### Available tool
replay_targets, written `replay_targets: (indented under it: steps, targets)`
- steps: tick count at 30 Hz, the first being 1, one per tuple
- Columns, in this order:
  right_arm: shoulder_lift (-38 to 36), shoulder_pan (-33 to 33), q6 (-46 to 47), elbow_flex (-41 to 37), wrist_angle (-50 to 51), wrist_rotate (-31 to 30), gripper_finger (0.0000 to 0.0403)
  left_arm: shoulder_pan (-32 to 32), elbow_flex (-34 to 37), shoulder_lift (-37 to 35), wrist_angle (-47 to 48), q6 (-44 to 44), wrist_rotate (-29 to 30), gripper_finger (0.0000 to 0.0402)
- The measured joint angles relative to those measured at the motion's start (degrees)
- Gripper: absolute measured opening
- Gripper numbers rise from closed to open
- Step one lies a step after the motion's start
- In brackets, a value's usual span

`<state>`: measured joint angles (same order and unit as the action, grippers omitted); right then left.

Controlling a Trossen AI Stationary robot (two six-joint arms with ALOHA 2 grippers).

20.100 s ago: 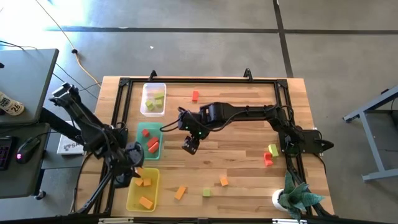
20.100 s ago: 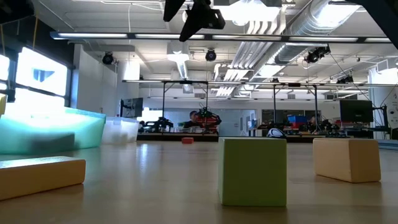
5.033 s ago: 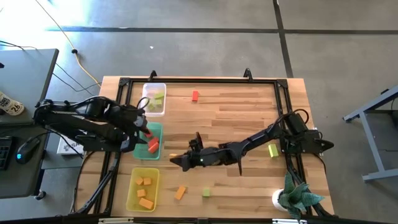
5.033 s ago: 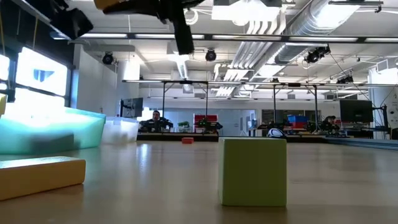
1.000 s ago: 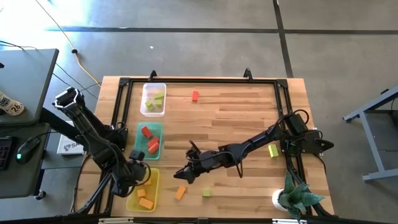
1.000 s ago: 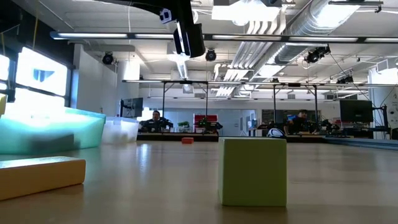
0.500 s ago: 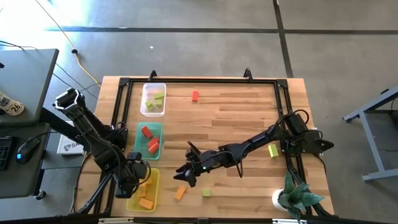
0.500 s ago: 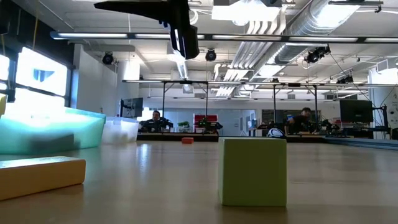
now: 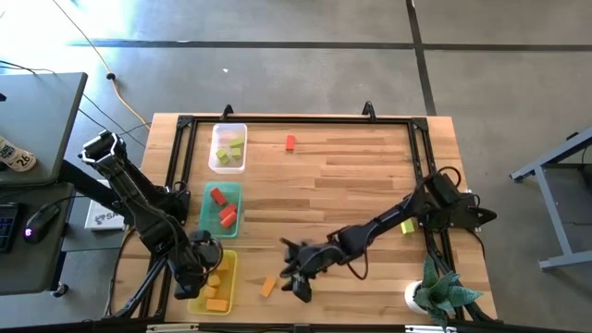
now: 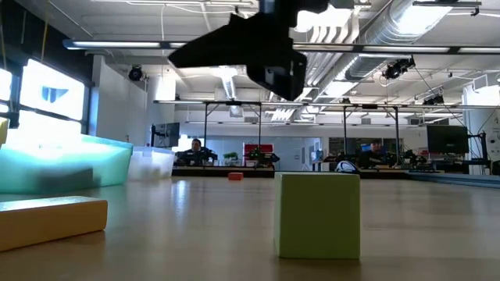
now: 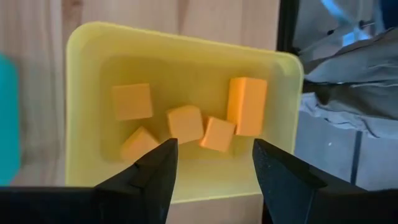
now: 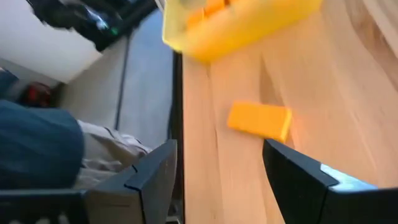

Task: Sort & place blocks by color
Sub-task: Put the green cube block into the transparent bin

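Reaching low-centre in the high view, the right gripper (image 9: 298, 277), fingers spread and empty, nears an orange bar (image 9: 268, 287). Left wrist view: left gripper (image 11: 214, 163), released, over five orange blocks in the yellow tray (image 11: 81, 74). Next, probably straddle the bar and close.

Five orange blocks (image 11: 185, 123) in the yellow tray (image 11: 87, 56); orange bar (image 9: 268, 287) outside.

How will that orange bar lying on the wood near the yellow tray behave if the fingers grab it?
The orange bar looks solid and flat-sided, so it probably stays rigid and will not roll. Lying flat, it seems unlikely to tip, though smooth faces might slip.
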<state>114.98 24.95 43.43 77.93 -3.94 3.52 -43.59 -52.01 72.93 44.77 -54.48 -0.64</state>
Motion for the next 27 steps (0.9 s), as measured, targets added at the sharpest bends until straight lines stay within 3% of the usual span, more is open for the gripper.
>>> replay_targets:
  steps: [16, 27]
  targets:
    - [0.0, 7.71, -8.21, 0.0, 14.79, -14.34, 0.0224, 0.07, 0.0, -0.02, -1.47, -0.81, 3.45, 0.0197]
    - [0.02, 9.18, -12.36, 0.0, 19.62, -16.64, 0.0224, 0.07, 0.0, -0.02, -1.49, -3.98, 4.83, 0.0197]
